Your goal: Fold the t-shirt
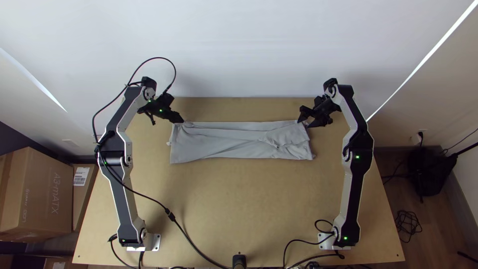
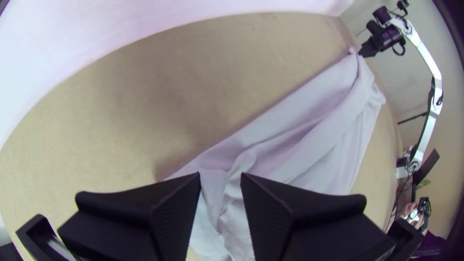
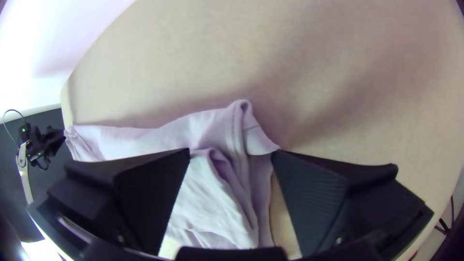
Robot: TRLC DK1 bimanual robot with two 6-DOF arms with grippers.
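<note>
T-shirt folded to a long creased strip, left-right across the table's far half; left gripper at far-left corner, fingers a narrow gap apart; right gripper at far-right corner, wide.

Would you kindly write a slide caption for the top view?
Left gripper and right gripper open at the far corners of a creased, strip-shaped grey T-shirt.
</note>
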